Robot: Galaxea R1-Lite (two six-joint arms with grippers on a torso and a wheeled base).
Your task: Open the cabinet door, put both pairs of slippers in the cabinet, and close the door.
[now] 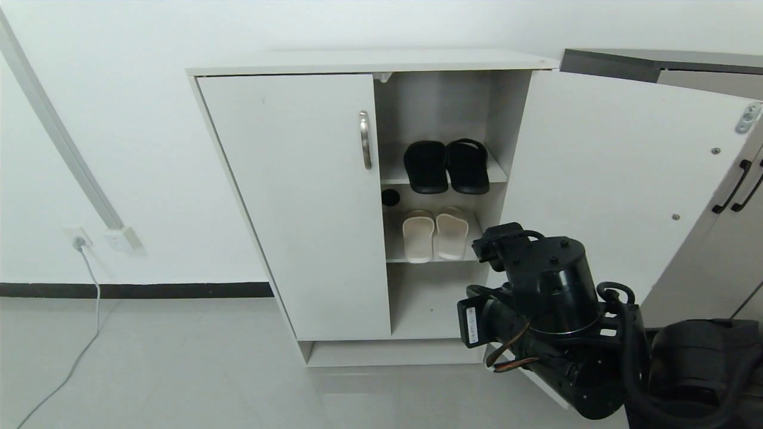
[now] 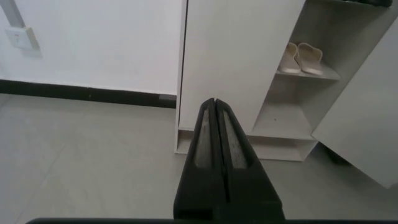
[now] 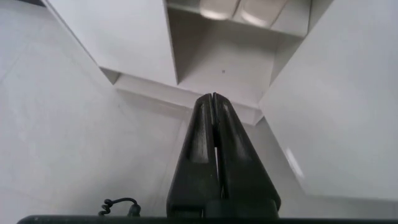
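Cabinet (image 1: pixel 369 61), frame centre, two doors: shut door (image 1: pixel 298 202) at left, open door (image 1: pixel 620 173) at right. Two slipper pairs inside: black pair (image 1: pixel 446 167) on upper shelf (image 1: pixel 390 176), cream pair (image 1: pixel 435 236) on middle shelf (image 1: pixel 394 256). Left gripper (image 2: pixel 215 106), right gripper (image 3: pixel 213 99): jaws pressed together, empty.

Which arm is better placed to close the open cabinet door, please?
The right. The black slippers and white slippers are shelved; the right arm sits beside the open door, while the left end effector hangs farther off, facing the closed door.
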